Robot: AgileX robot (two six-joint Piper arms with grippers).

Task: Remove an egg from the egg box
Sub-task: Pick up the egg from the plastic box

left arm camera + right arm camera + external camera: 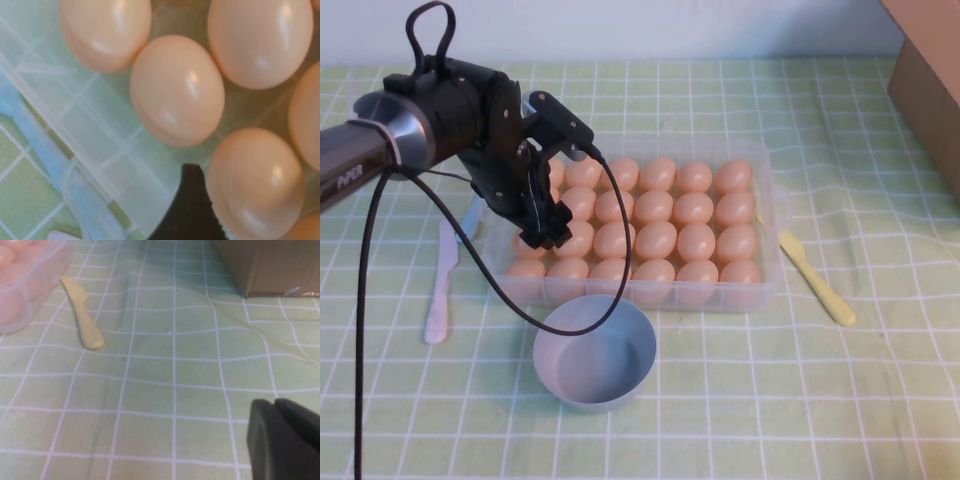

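The clear egg box sits mid-table, filled with several rows of peach-orange eggs. My left gripper reaches down into its left end and stands open. In the left wrist view a single dark finger shows against the side of one egg; the other finger lies beyond the frame. More eggs rest on the box floor around it. My right gripper is shut and empty, low over the cloth to the right of the box.
A grey-blue bowl stands just in front of the box. A yellow plastic knife lies right of it; a pink knife and a blue one lie left. A cardboard box fills the back right corner.
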